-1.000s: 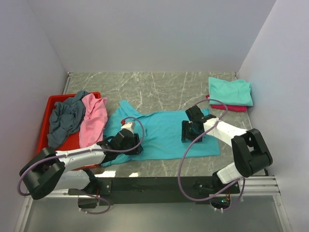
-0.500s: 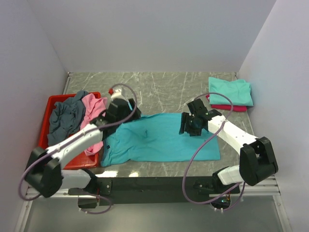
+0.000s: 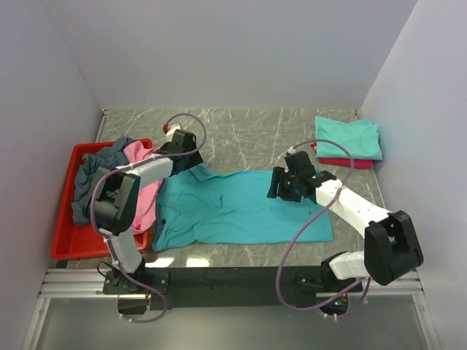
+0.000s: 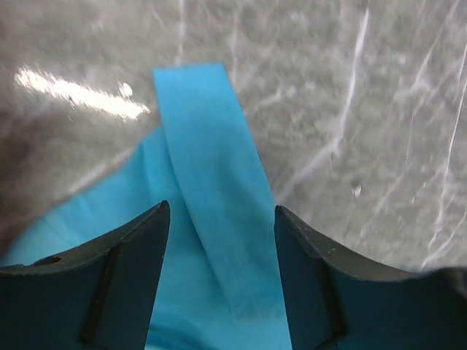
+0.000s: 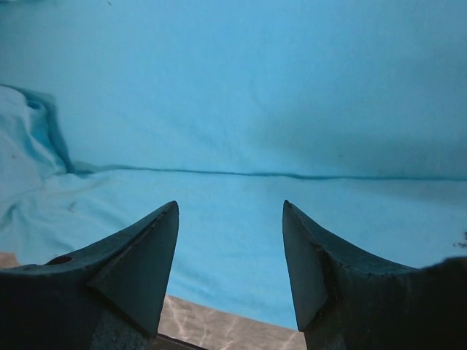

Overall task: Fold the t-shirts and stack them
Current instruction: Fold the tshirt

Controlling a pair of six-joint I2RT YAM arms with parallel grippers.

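The left gripper [image 4: 220, 215] hangs low with its jaws well apart and nothing caught in them. A narrow band of the turquoise shirt [image 4: 208, 168] runs straight out between its two fingers. That band is the relation that matters. Its long axis lies almost along the gripper's own reach, leaning slightly to the left as it goes forward, and its square end rests on the grey marble table [image 4: 365, 109] ahead of the fingertips. It sits inside the gap but looks clear of both fingers, so closing here would probably pinch it across its width. The rest of the turquoise shirt [image 3: 241, 208] spreads flat behind and to the right of this hand, its length running across the table towards the other arm. The right gripper [image 5: 230, 211] hovers over that far half, equally open and empty, with only smooth cloth and one seam line below it. The left arm is therefore much nearer the band. To the left hand's left, a pink shirt [image 3: 149, 193] and a slate-grey shirt [image 3: 91, 182] lie heaped in the red tray [image 3: 66, 248]. Well off to its right, beyond the right gripper, a folded mint-green shirt [image 3: 350, 137] sits on a crimson shirt [image 3: 343, 162].
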